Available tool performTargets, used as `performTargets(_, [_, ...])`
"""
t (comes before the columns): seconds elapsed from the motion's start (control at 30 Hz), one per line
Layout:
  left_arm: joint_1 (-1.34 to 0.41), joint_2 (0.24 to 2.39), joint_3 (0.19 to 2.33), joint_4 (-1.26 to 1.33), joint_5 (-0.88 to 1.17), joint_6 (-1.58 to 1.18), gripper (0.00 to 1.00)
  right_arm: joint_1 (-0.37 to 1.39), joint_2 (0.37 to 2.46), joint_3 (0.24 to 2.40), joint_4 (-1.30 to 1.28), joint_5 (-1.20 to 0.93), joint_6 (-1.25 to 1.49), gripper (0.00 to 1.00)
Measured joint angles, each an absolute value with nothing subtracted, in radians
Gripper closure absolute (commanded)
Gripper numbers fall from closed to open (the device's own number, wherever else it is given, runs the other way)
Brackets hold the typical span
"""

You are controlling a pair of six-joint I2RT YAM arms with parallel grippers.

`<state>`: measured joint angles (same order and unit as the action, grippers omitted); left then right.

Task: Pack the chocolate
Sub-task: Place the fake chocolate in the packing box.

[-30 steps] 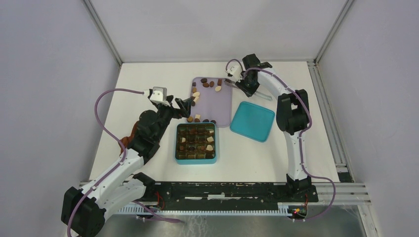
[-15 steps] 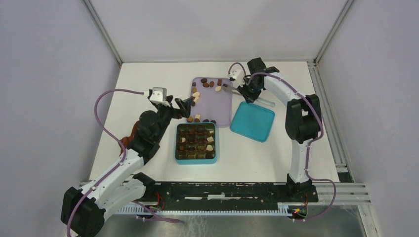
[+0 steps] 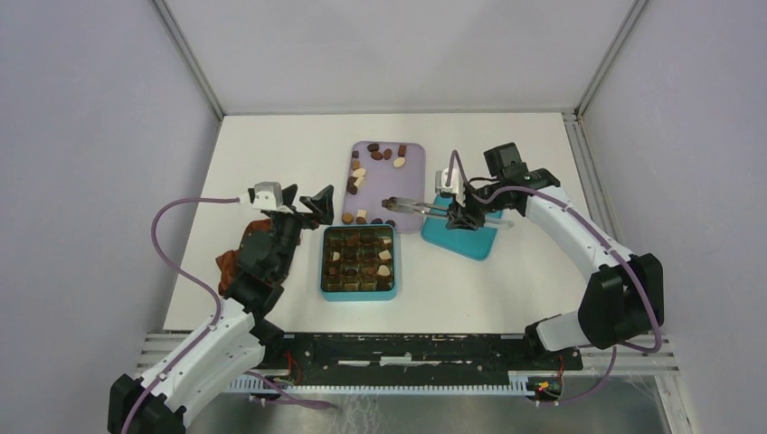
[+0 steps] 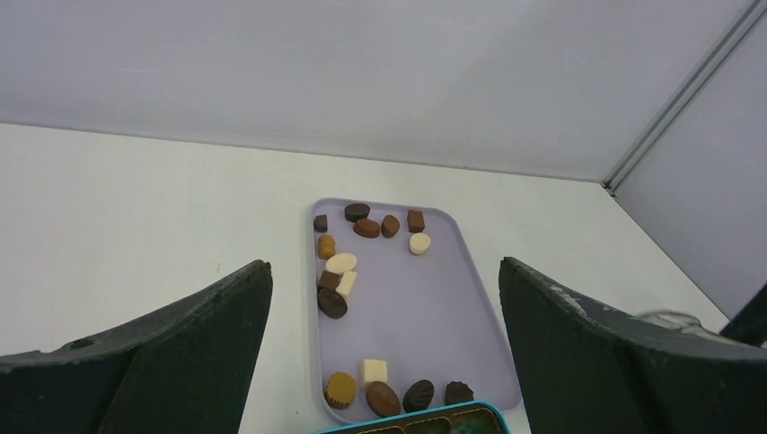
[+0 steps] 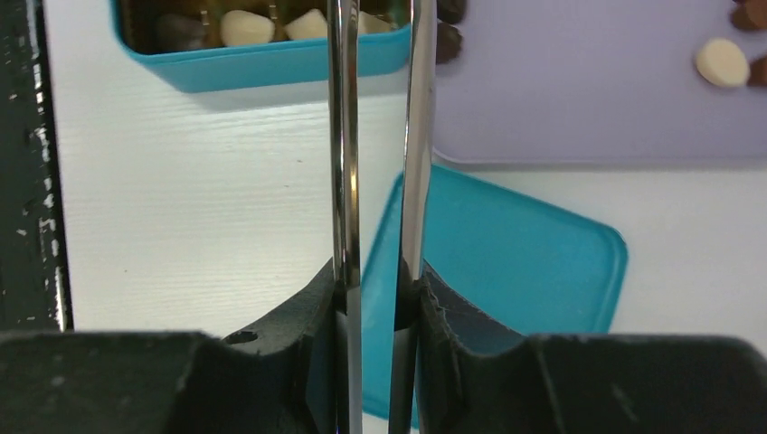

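R gripper: jaws pinched narrow on the shanks of metal tongs, blades near parallel w/ a slim gap. The tips run off the top of the wrist view and look dark from above, so I can't tell if a piece is nipped there. The tongs point to 9 o'clock from the gripper, tips over the near half of the lilac tray, at approx 1 o'clock of the teal box. L gripper: jaws wide, nothing between, hovering at 10 o'clock of the box. The chocolate is split: a cluster at the tray's far end, a few mid-left, a row along its near edge just beside the box rim, and more already in box cells, w/ some cells seemingly free. The lid lies at 2 o'clock of the box, partly under the R wrist. Step in hand, prob: tong a piece from tray to a free cell. To do it well, take the near row first, since it's the shortest carry. Set the blades on a piece's flanks, not its top, and squeeze lightly, as rounded pieces likely squirt out. Lift clear of the rim, travel toward 7 o'clock, and let go low inside the cell. Keep the L gripper out of that path.
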<state>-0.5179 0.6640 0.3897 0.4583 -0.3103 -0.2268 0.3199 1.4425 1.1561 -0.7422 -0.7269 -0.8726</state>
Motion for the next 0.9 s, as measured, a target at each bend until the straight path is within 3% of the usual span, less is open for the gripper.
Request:
performTargets(0.23, [-0.519, 0.695, 0.39, 0.458, -0.329, -0.227, 0.0, 0.43, 1.43, 1.097, -0.781, -0.756, -1.02, 0.99])
performTargets(0.53, [-0.519, 0.735, 0.407, 0.445, -0.337, -0.227, 0.0, 0.656, 1.53, 1.089, -0.793, -0.614, -1.076, 0.96])
performTargets(0.9, [-0.519, 0.734, 0.409, 0.444, -0.338, -0.227, 0.0, 0.695, 1.592, 1.089, -0.804, -0.522, -1.068, 0.87])
